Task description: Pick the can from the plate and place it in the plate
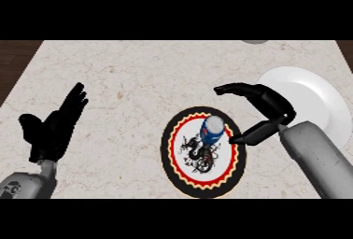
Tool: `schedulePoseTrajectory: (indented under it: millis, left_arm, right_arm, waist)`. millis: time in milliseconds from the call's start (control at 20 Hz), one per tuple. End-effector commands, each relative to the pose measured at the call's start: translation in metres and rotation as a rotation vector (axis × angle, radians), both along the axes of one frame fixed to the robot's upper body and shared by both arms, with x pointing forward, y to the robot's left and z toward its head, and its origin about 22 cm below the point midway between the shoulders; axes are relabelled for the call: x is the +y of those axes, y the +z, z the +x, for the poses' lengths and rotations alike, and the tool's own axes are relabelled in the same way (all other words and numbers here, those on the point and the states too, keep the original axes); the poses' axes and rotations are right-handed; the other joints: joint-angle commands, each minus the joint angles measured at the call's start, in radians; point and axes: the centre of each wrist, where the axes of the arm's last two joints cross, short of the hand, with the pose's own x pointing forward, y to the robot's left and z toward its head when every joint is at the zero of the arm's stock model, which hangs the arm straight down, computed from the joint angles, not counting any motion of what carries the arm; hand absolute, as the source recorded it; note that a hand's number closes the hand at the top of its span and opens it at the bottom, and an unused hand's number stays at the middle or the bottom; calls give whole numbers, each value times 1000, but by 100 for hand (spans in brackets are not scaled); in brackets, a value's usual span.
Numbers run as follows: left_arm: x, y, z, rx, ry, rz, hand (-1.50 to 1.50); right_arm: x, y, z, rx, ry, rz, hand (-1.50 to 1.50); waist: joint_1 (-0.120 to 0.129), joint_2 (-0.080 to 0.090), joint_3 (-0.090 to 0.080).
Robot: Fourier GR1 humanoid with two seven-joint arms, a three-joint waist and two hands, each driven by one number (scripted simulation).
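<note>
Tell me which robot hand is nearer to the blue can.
Right. The right robot hand sits just right of the can, thumb close to it; the left robot hand rests open far off to its left.

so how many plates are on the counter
2. One dragon-patterned plate at the middle, under the can; one white plate at the right, partly behind the right hand. A grey bit at the top edge is unclear.

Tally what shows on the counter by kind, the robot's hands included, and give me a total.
Plates: 2, a patterned plate and a white plate
Cans: 1, a blue can on the patterned plate
Hands: 2, the left hand and the right hand
Total: 5
</note>
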Motion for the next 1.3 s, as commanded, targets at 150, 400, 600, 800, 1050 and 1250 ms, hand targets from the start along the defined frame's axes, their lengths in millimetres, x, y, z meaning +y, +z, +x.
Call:
schedulePoseTrajectory:
  millis: [150,400,600,800,1050,1250]
  left_arm:
    - [-5,-13,8,34,-11,-19,0]
    - [17,-7,22,29,21,-4,0]
    - [4,-5,9,51,13,-9,0]
    - [-4,-17,10,45,13,-24,0]
    - [4,-25,1,44,36,-9,0]
    - [18,-25,0,43,23,-9,0]
  right_arm:
    - [-16,-7,26,-115,232,-201,-150]
    - [-20,2,44,-177,264,-300,-150]
    - [-3,-8,49,-177,311,-376,-150]
    - [5,2,54,-184,361,-525,-150]
    - [30,1,61,-284,360,-670,-150]
    - [38,0,63,-316,350,-732,-150]
  waist:
    - [-16,-14,-1]
    - [-35,-21,-3]
    - [-33,-27,-2]
    - [-47,-30,-3]
    - [-43,-30,-3]
    - [-52,-32,-4]
